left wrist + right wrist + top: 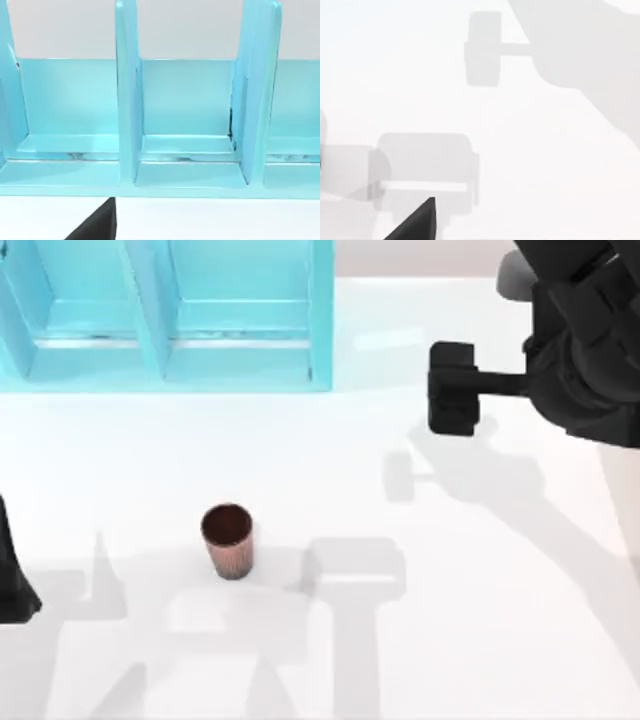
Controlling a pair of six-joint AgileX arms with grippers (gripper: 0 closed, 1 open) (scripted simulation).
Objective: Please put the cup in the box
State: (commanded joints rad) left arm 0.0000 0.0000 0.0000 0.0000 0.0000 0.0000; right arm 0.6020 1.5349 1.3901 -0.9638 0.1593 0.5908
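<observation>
Cup (227, 539): upright on bench (480, 640), well apart from box (170, 320).
Right tool (452, 388): cannot tell grip state.
Risk: narrow cup may tip if nudged.

No readable text or markings

The right arm, a black six-joint AgileX limb, reaches in from the top view's upper right corner, its bulky dark wrist leading to a thin bar that ends in a blocky black part of the right gripper (452, 388), held above the table. In the right wrist view one dark pointed fingertip (417, 222) shows. The left arm sits at the top view's left edge as a dark sliver, and the left wrist view shows one black fingertip (97, 224).
</observation>
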